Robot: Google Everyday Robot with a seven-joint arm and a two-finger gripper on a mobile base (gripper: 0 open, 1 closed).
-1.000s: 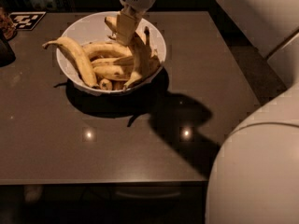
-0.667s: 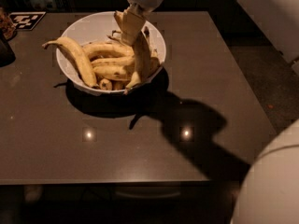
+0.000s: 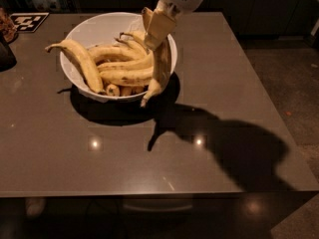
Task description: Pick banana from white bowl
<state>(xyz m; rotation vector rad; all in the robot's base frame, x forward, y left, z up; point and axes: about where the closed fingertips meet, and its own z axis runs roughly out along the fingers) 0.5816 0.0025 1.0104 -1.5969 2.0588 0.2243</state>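
Yellow with brown streaks, the banana point(image 3: 161, 69) hangs almost upright at the right rim of the white bowl point(image 3: 92, 30), its lower tip dangling just outside the rim above the counter point(image 3: 214, 59). To finish the lift well, the arm should probably rise straight and slowly: a hold so near one end could let the fruit swing or slip, and the other bananas point(image 3: 122, 69) lie close beside it. The claw point(image 3: 157, 29) sits at the top of the view over the bowl's right side, clamped on the banana's upper end with little gap showing; nothing else appears caught in it.
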